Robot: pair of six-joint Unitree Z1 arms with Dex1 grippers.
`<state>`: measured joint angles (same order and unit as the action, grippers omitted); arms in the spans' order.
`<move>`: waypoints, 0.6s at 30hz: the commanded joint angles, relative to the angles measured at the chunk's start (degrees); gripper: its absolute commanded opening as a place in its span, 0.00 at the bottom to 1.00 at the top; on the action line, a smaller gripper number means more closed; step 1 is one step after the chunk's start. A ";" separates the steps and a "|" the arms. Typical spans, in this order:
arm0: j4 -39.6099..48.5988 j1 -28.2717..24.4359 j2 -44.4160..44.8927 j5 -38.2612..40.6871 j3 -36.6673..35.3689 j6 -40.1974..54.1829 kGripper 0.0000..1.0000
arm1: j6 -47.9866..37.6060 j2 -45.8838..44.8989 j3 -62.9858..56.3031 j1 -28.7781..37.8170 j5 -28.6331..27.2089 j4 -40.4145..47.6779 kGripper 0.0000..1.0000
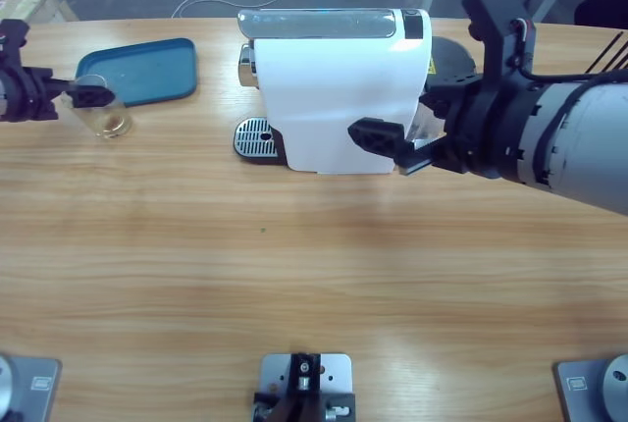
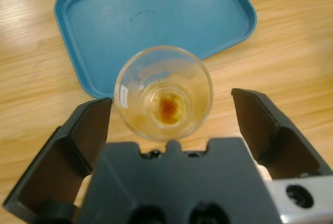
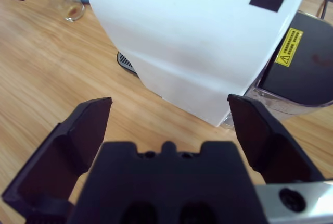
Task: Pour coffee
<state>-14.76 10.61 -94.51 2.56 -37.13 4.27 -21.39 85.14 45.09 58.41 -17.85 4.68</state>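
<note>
In the left wrist view the left gripper (image 2: 169,114) stands wide open, its jaws on either side of the glass (image 2: 163,92) with clear gaps, holding nothing. The glass sits upright between them, just ahead of the gripper's body. The coffee (image 2: 168,107) is a small brown pool with tan smears at the glass bottom. Beyond the glass, toward the top of that frame, lies a blue tray (image 2: 156,10), its near edge just behind the glass.

In the high view this group is at the upper left: gripper (image 1: 86,94), glass (image 1: 101,108), tray (image 1: 137,71) on the table (image 1: 314,275).

The right gripper (image 3: 169,120) is also wide open and empty, hanging over the table beside the white coffee machine (image 3: 192,52), which fills the upper middle of its view. In the high view it (image 1: 392,147) is at the machine's (image 1: 339,88) lower right corner; the drip grate (image 1: 255,137) juts left.
</note>
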 commanded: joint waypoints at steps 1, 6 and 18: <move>-3.61 -1.30 -4.19 0.18 0.48 -0.58 0.99 | -0.50 4.40 -2.11 0.65 -0.36 2.61 1.00; -6.28 -1.30 -6.49 0.81 1.02 -0.69 0.99 | -0.50 5.07 -2.11 0.65 -0.17 3.30 1.00; -10.05 -1.35 -8.20 3.40 3.87 -0.51 0.81 | -0.50 5.91 -2.20 0.65 0.01 4.20 1.00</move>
<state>-23.38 9.78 -100.23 4.37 -36.32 4.05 -21.43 88.03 44.45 58.41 -17.85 7.90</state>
